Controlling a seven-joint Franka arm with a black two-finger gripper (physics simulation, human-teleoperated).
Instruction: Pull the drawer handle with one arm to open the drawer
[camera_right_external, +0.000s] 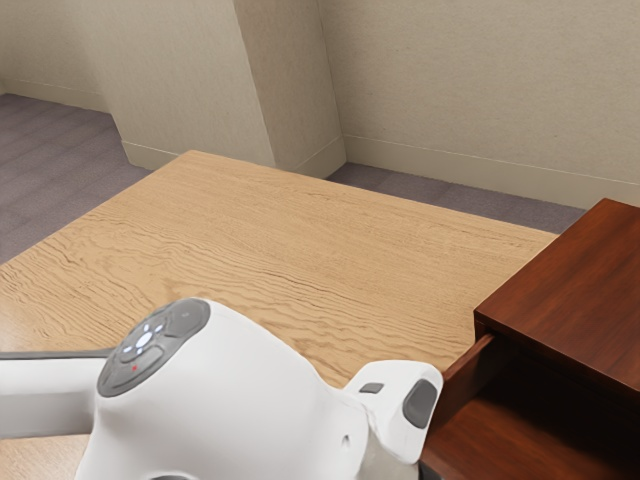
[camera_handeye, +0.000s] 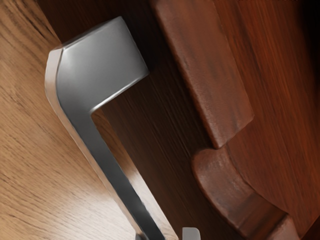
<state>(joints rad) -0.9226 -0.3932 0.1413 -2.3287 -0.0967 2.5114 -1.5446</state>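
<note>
Steel handle sits just under the robot's hand, its bent bar standing off the dark drawer front on a short leg. That gap behind the bar is what gives a gripper something to hook. The hand is brought in close and low over the bar, in line with a straight pull away from the cabinet. Whether the gripper is apart or clamped on the handle cannot be told.

In the exterior view, the white arm reaches in from the exterior view's left and bends down at the cabinet's near face, its wrist held level with the drawer. The drawer sits at the lower right under the red-brown cabinet top. It stands well out past that top, with its side wall and inside in view, which shows it is clearly open. How far it has travelled cannot be judged from this angle.

The cabinet rests on the pale wooden table, whose bare top leaves the arm room to draw back along the pull. Beyond the table lie a grey-purple floor and beige walls.
</note>
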